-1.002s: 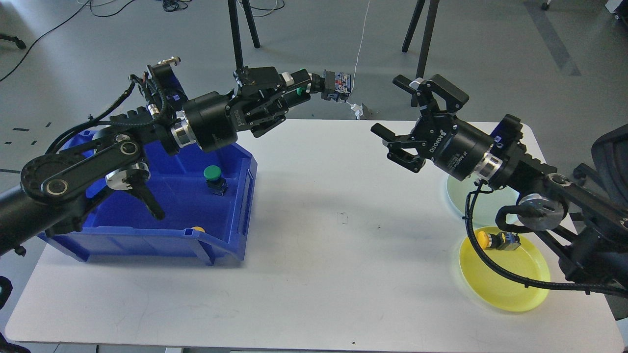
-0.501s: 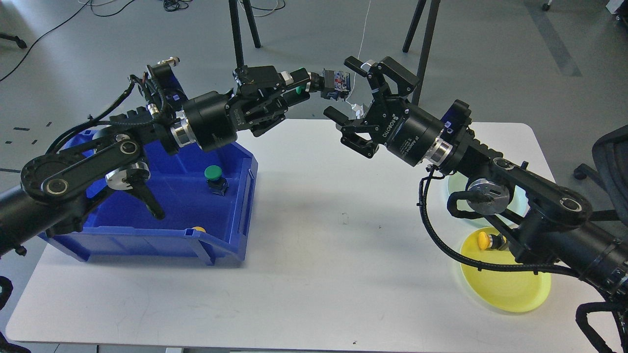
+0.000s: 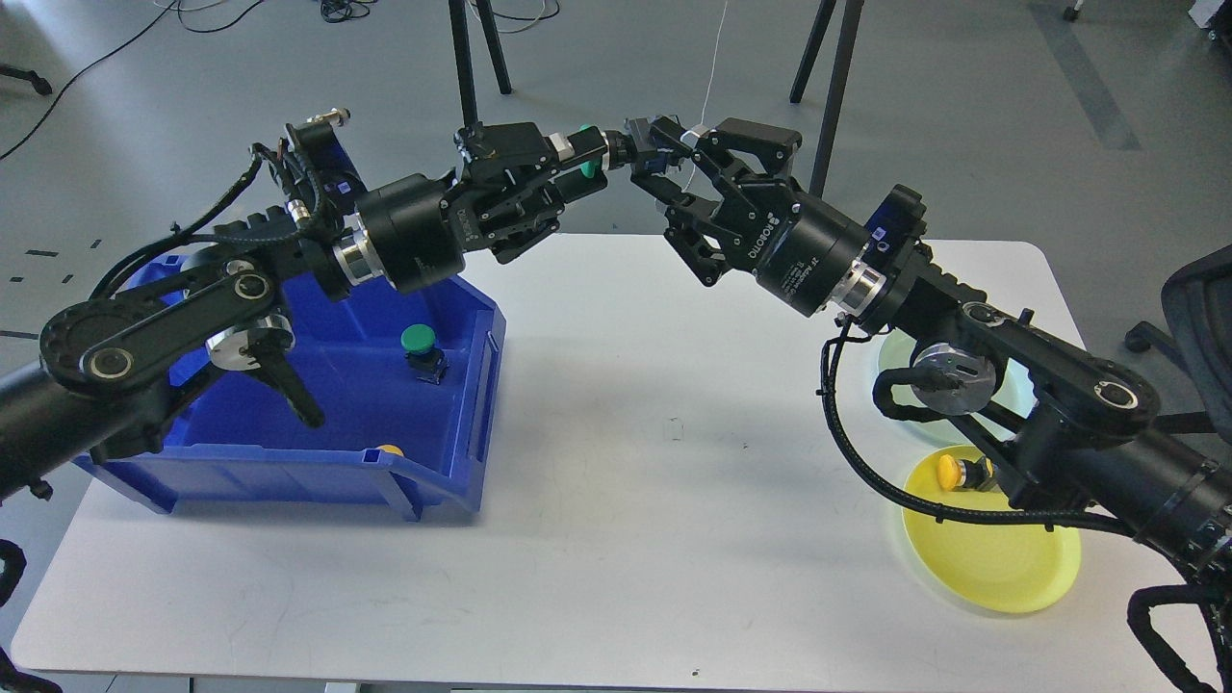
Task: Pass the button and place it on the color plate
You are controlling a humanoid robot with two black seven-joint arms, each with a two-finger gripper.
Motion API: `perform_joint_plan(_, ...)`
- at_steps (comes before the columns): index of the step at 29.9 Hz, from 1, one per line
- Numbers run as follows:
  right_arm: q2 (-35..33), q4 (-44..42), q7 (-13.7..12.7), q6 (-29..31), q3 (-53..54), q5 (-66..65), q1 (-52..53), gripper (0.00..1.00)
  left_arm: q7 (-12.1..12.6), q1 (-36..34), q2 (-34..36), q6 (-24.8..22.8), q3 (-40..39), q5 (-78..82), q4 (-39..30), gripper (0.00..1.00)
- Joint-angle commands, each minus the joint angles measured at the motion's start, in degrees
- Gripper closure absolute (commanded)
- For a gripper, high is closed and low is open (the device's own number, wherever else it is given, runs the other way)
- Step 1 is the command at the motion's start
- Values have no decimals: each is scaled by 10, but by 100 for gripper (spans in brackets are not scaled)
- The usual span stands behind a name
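Observation:
My left gripper [image 3: 563, 183] is shut on a green-capped button [image 3: 585, 169] and holds it high above the table's back edge, its dark body [image 3: 630, 154] pointing right. My right gripper [image 3: 666, 168] is shut, its fingers above and below the far end of that button's body. I cannot tell whether they touch it. A yellow plate [image 3: 991, 568] at the front right holds a yellow button [image 3: 949, 472]. A pale green plate [image 3: 893, 358] behind it is mostly hidden by my right arm.
A blue bin [image 3: 462, 481] stands at the left of the white table [image 3: 654, 500], with a green button [image 3: 418, 341] and a yellow button [image 3: 389, 449] in it. Tripod legs [image 3: 462, 67] stand behind the table. My right arm crosses over both plates.
My right gripper has swung left and up from over the table's back edge to the button held by my left gripper, and its fingers now sit around the button's body. The left gripper has barely moved.

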Motion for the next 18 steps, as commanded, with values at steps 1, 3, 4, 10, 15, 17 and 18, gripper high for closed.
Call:
perform_joint_plan(1, -2, 1, 0, -1, 0, 0, 1, 99, 1, 1, 0, 0, 1, 1, 1, 98)
perform_joint_plan(3, -4, 1, 0, -1, -1, 0, 2, 100, 1, 1, 0, 0, 1, 1, 1, 85)
perform_joint_plan(4, -5, 2, 0, -1, -1, 0, 3, 100, 1, 2, 0, 0, 1, 0, 1, 68)
perform_joint_plan(10, -29, 9, 0, -1, -1, 1, -3, 100, 1, 3, 0, 0, 1, -29, 4, 23)
perform_joint_plan(15, -78, 24, 0, -7, 21, 10, -38, 100, 1, 3, 0, 0, 1, -29, 7, 22)
perform_joint_plan(17, -91, 28, -1, -24, 62, 12, -75, 100, 1, 3, 0, 0, 1, -29, 7, 22)
perform_joint_plan(18, -94, 29, -3, -38, 89, 19, -105, 100, 1, 3, 0, 0, 1, -29, 7, 22)
